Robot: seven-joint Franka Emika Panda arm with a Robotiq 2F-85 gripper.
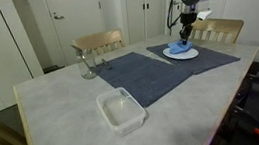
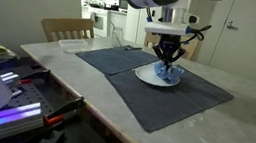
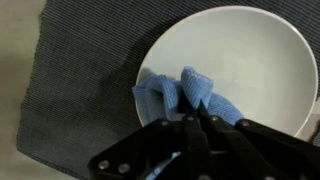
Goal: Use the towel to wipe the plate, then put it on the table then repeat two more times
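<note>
1. Wiping appears to be the step in hand: the fingers [image 3: 203, 128] are clamped together on the light-blue towel [image 3: 185, 97], which lies bunched on the lower-left part of the white plate [image 3: 250, 60] in the wrist view.
2. The plate sits on dark-blue matting [image 2: 180, 99] toward one end of the pale marbled bench [image 1: 58, 107].
3. The next move likely calls for sweeping the cloth across the bare plate face, then carrying it off and releasing it onto the bench. Which of the three rounds this is cannot be told.
4. Count: one towel, one plate, two clear containers [image 1: 122, 111], three wooden chairs [image 1: 98, 41]. The matting looks like two overlapping mats.
</note>
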